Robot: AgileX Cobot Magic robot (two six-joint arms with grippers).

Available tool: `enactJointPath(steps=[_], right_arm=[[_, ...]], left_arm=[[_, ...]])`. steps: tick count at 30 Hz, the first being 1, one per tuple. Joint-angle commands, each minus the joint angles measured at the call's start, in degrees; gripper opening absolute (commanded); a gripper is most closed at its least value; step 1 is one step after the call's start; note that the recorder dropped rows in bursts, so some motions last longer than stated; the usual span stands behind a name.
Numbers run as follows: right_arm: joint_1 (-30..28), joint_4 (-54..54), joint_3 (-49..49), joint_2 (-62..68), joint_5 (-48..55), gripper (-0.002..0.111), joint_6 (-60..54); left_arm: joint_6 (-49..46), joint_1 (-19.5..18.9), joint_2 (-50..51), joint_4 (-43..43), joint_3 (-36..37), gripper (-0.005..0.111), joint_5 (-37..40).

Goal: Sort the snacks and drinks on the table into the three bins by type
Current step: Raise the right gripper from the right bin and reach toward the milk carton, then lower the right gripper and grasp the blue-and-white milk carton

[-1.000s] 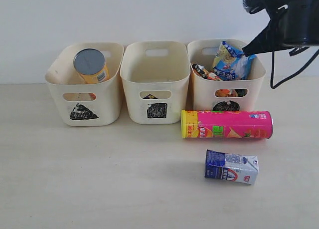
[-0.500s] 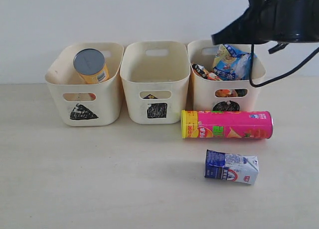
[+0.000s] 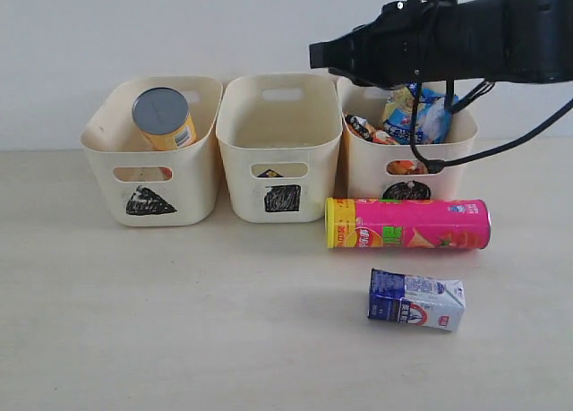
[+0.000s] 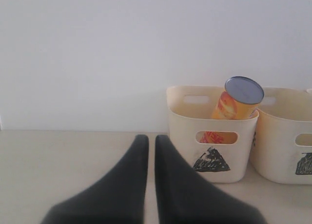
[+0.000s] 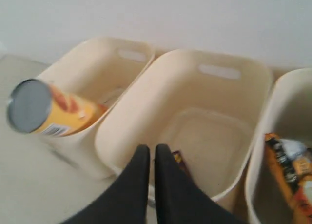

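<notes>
The yellow-orange tube (image 3: 166,120) leans in the triangle bin (image 3: 192,187). A dark carton (image 5: 178,160) lies in the square bin (image 3: 242,160). The blue packet (image 3: 416,115) and the orange-black packet (image 3: 363,127) sit in the circle bin (image 3: 367,174). On the table (image 3: 179,321), the pink tube (image 3: 407,223) lies on its side, with the blue-and-white carton (image 3: 416,301) in front of it. My right gripper (image 3: 315,55) (image 5: 150,151) hangs shut and empty above the square bin. My left gripper (image 4: 151,138) is shut and empty, high over the table left of the triangle bin (image 4: 183,131).
A white wall stands close behind the three bins. The right arm's black cable (image 3: 483,151) droops over the circle bin. The left arm is outside the exterior view.
My right arm has swung left, from above the circle bin's right side to above the square bin. The tubes, carton and bins have not moved.
</notes>
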State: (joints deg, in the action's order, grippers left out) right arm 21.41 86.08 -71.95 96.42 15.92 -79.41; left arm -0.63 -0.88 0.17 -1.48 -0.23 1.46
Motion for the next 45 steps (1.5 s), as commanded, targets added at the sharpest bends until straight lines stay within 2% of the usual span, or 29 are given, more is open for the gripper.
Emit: enactJointPath(steps=[1, 4, 6, 10, 14, 21, 23, 25, 29, 31, 35, 45], right_arm=[[-3.9, -39.6, -6.7, 0.8, 23.8, 0.001, 33.2], [-4.1, -59.5, -10.3, 0.8, 36.7, 0.001, 45.3], [-4.1, -64.9, -10.8, 0.8, 43.0, 0.001, 46.4], [-4.1, -68.1, -10.0, 1.0, 52.2, 0.001, 43.7], [-4.1, -68.4, -7.4, 1.0, 54.0, 0.001, 39.9], [-4.1, -68.7, -1.5, 1.0, 50.7, 0.002, 31.5], [-4.0, -68.8, -0.3, 1.0, 49.2, 0.007, 29.1], [-3.2, -70.1, 0.9, 1.0, 47.1, 0.021, 28.1], [-0.1, -74.6, 3.2, 1.0, 41.0, 0.059, 28.1], [1.4, -76.5, 4.5, 1.1, 37.1, 0.067, 28.1], [3.8, -81.4, 7.4, 1.3, 30.0, 0.067, 27.6], [3.9, -82.5, 8.6, 6.9, 23.6, 0.067, 26.6]], left_arm=[[0.1, -0.2, -0.2, -0.7, 0.2, 0.004, -0.4], [0.1, -0.2, -0.2, -0.7, 0.2, 0.004, -0.4], [0.1, -0.2, -0.2, -0.7, 0.2, 0.004, -0.4], [0.1, -0.2, -0.2, -0.7, 0.2, 0.004, -0.4], [0.1, -0.2, -0.2, -0.7, 0.2, 0.004, -0.4], [0.1, -0.2, -0.2, -0.7, 0.2, 0.004, -0.4], [0.1, -0.2, -0.2, -0.7, 0.2, 0.004, -0.4], [0.1, -0.2, -0.2, -0.7, 0.2, 0.004, -0.4], [0.1, -0.2, -0.2, -0.7, 0.2, 0.004, -0.4], [0.1, -0.2, -0.2, -0.7, 0.2, 0.004, -0.4], [0.1, -0.2, -0.2, -0.7, 0.2, 0.004, -0.4], [0.1, -0.2, -0.2, -0.7, 0.2, 0.004, -0.4]])
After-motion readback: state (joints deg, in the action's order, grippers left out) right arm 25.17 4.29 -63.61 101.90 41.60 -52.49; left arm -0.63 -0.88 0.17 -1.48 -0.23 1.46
